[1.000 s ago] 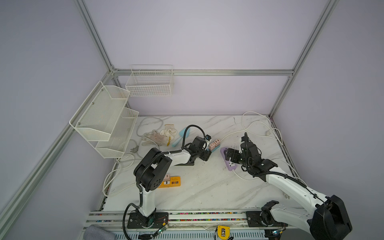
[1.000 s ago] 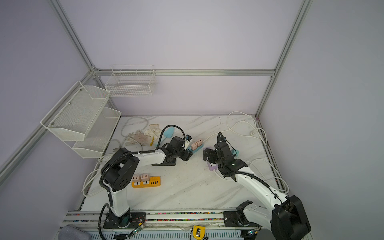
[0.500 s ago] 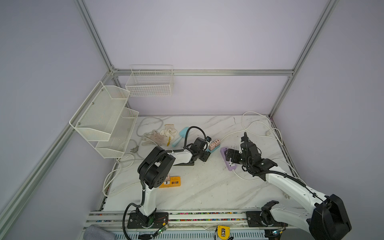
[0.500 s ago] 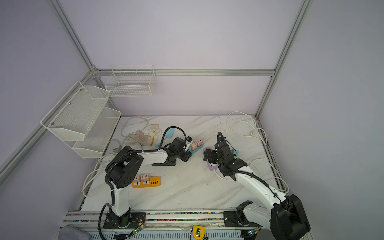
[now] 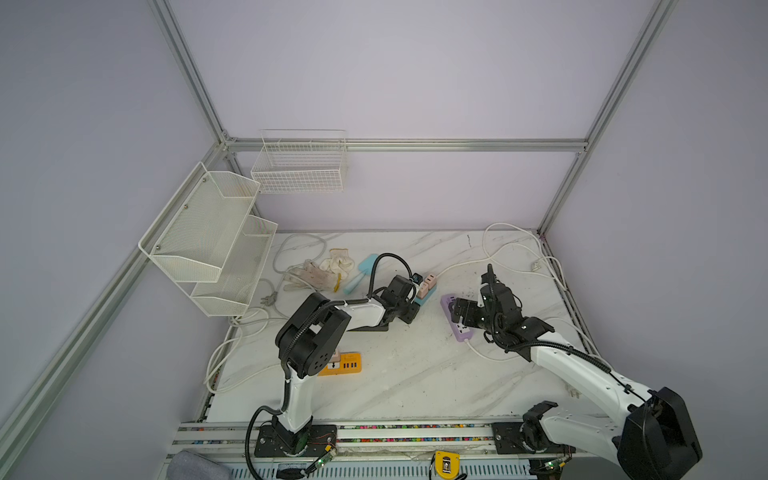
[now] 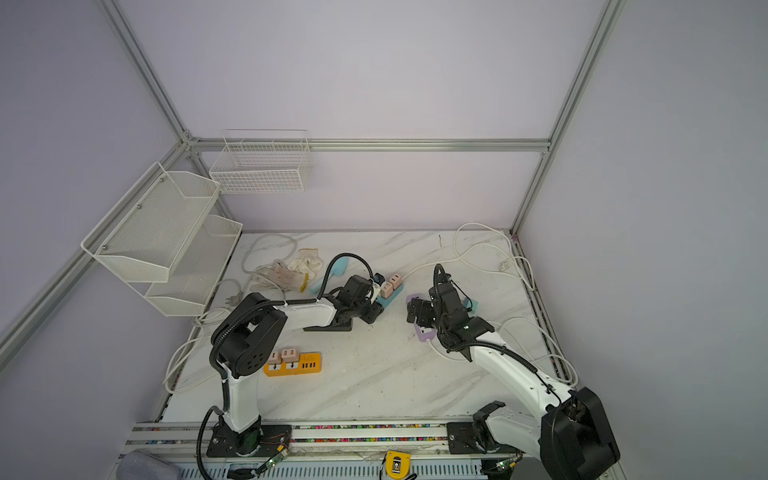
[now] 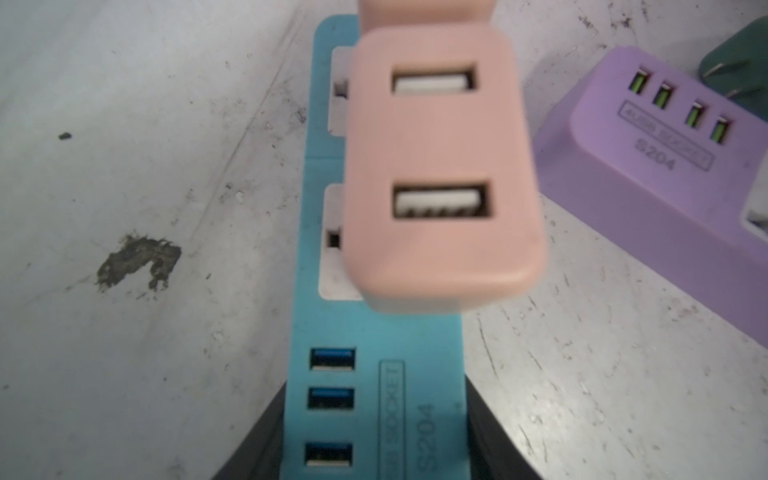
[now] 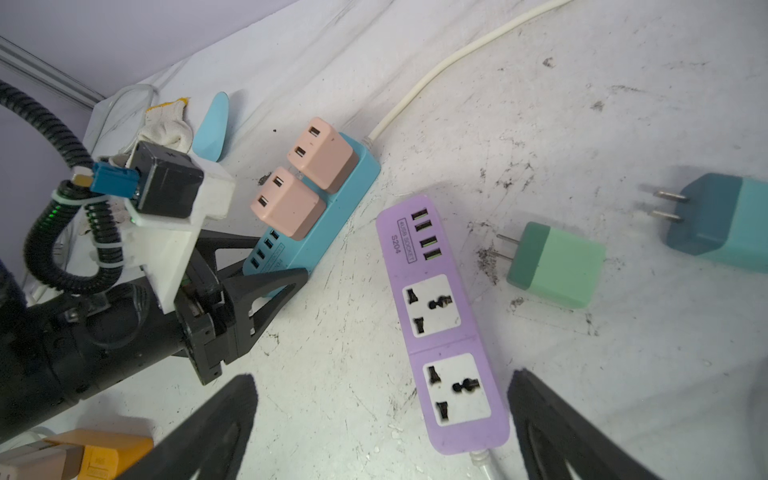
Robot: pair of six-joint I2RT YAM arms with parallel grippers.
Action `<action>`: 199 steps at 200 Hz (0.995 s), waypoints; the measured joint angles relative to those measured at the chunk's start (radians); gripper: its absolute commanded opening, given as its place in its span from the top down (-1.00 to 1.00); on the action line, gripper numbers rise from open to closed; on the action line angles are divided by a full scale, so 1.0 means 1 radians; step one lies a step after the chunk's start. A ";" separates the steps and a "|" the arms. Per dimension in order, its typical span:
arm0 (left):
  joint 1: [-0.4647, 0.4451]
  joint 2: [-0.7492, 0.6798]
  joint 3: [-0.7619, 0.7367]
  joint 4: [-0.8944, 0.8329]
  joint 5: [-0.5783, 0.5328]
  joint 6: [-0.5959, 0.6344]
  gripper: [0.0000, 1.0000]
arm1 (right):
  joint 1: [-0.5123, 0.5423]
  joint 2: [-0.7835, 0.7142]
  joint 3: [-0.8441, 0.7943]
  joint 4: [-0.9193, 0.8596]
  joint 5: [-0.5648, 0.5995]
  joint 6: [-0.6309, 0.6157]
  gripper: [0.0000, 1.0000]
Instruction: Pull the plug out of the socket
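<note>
Standing in the teal strip [image 7: 374,332] at the table's [image 5: 415,374] 12 o'clock, both pink plugs [image 8: 286,208] are recorded unpulled; the strip's end appears clamped by the left pincer [image 8: 286,255], the right pincer [image 8: 382,376], at its 3 o'clock, being held agape and empty.

Right of centre in both top views, the right gripper [image 5: 456,312] hides much of the purple power strip [image 5: 463,332].
</note>
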 measured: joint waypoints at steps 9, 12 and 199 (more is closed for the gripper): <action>-0.008 -0.010 -0.002 -0.018 -0.019 -0.027 0.44 | -0.001 0.000 0.000 -0.003 0.000 0.000 -0.95; -0.011 -0.015 -0.002 -0.027 -0.027 -0.037 0.44 | -0.001 0.000 0.000 -0.004 0.001 0.001 -0.95; -0.357 -0.225 -0.154 -0.211 -0.259 -0.790 0.61 | -0.002 -0.050 0.000 -0.066 -0.001 0.001 -0.95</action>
